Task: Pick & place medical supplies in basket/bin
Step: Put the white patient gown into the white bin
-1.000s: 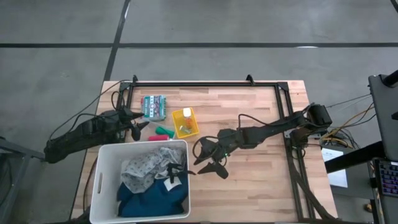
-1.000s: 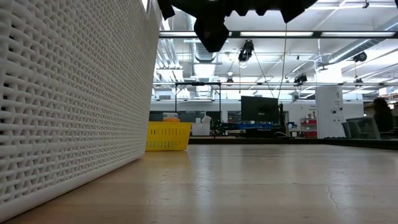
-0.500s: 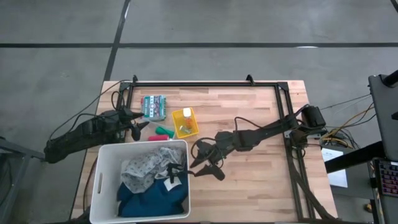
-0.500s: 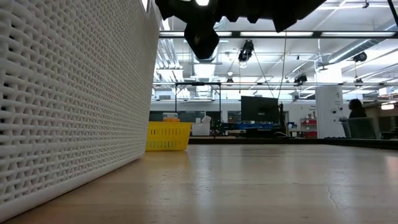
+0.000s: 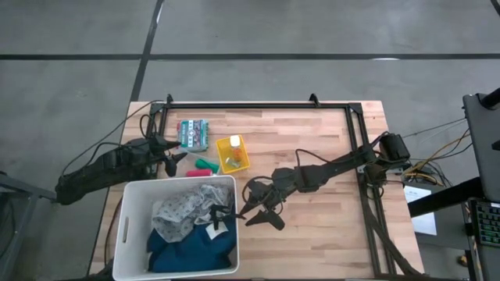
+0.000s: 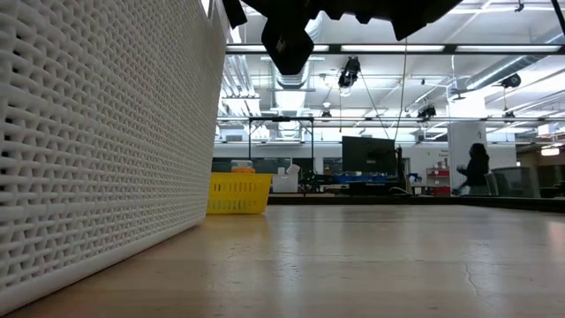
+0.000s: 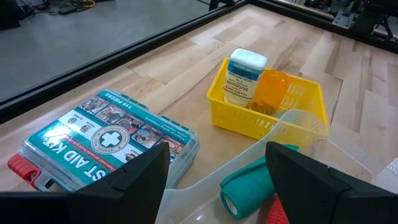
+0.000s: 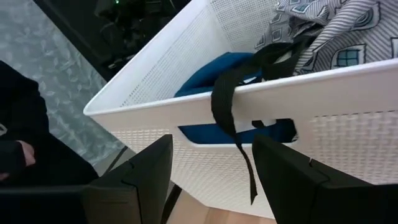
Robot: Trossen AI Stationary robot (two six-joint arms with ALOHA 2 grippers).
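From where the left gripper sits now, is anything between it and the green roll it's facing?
Nothing visible. In the left wrist view the left gripper, fingers apart, looks straight at the green roll. The first aid kit and yellow basket lie off to the sides and beyond.

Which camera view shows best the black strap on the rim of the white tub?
The right wrist view: the black strap hangs over the white tub rim, close up. The high view shows it small; the low and left wrist views do not.

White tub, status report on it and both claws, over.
Left claw open, empty, waiting by the green roll. Right claw open, empty, facing the white plastic tub. Black strap draped over its rim.
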